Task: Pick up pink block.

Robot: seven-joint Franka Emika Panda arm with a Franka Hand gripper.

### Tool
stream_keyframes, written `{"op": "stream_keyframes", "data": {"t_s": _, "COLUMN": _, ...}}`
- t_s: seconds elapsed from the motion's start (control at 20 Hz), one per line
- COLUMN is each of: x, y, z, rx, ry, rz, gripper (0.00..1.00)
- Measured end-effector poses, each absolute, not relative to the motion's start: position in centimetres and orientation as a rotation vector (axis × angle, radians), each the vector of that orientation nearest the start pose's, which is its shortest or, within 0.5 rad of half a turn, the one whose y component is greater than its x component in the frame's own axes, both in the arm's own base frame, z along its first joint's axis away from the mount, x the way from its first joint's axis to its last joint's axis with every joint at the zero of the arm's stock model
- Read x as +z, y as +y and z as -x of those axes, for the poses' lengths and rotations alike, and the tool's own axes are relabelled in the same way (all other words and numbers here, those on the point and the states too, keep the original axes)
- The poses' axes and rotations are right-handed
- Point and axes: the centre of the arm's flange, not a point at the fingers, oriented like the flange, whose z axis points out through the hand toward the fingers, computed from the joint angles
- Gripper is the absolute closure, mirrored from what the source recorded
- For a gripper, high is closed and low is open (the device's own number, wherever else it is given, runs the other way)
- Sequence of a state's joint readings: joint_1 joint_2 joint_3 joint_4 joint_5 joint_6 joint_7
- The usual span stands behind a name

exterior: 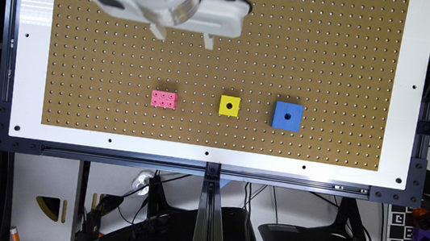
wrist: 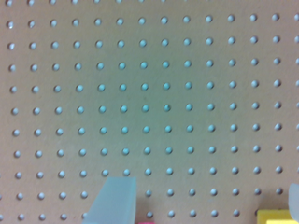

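The pink block, a small studded brick, lies flat on the brown pegboard, toward the exterior view's left. My gripper hangs over bare board, well apart from the block and farther from the board's front edge. In the wrist view the gripper is open, with one translucent fingertip in full sight, the other at the frame edge, and mostly pegboard between them. A thin pink sliver of the block peeks in at the frame edge beside that fingertip.
A yellow cube with a centre hole sits to the exterior view's right of the pink block, and its corner shows in the wrist view. Further right lies a larger blue cube. A white border frames the pegboard.
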State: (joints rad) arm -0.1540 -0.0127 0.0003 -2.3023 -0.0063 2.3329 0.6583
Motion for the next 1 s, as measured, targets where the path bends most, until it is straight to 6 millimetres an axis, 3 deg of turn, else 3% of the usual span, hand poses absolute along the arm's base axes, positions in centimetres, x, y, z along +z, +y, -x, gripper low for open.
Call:
{"op": "stream_keyframes", "data": {"t_s": 0.2, "x": 35.3, "y": -9.7, "z": -52.4, "rx": -0.073, "ry": 1.231, "rz": 2.883, "gripper": 0.00}}
{"op": "stream_keyframes", "data": {"t_s": 0.55, "x": 35.6, "y": -10.5, "z": -53.1, "rx": -0.090, "ry": 1.233, "rz": 2.880, "gripper": 0.00}}
{"op": "stream_keyframes", "data": {"t_s": 1.0, "x": 35.2, "y": -13.9, "z": -54.9, "rx": -0.105, "ry": 1.233, "rz": 2.881, "gripper": 0.00}}
